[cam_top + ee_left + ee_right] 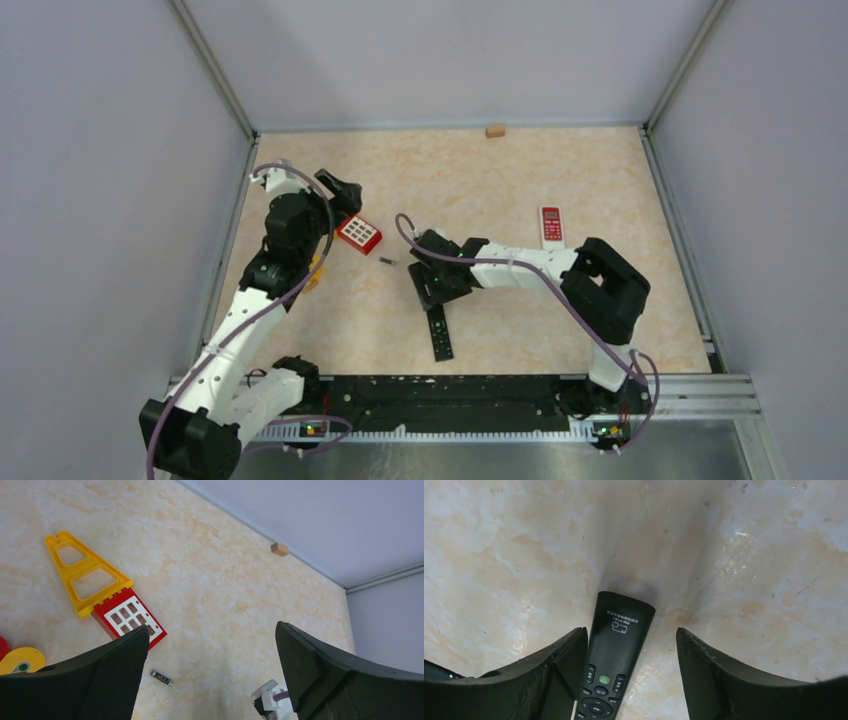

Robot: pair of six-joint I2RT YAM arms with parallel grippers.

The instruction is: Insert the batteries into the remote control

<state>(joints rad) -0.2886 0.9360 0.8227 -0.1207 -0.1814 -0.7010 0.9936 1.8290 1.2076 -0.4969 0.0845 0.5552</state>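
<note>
Loading apparently not begun. Long black plastic remote lying buttons-up, lower centre, inside released right pincer. Small dark cylindrical battery lying loose on beige bench, left of centre. Empty left pincer hanging released.

Red window block touches yellow frame — wooden cube apart.

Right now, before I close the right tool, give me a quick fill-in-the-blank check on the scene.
1. The right tool straddles the ___ remote.
2. That remote's buttons face ___.
3. A battery lies loose near the ___ window block.
4. The left tool is ___ and holds nothing.
Missing words: black; up; red; open.
</note>
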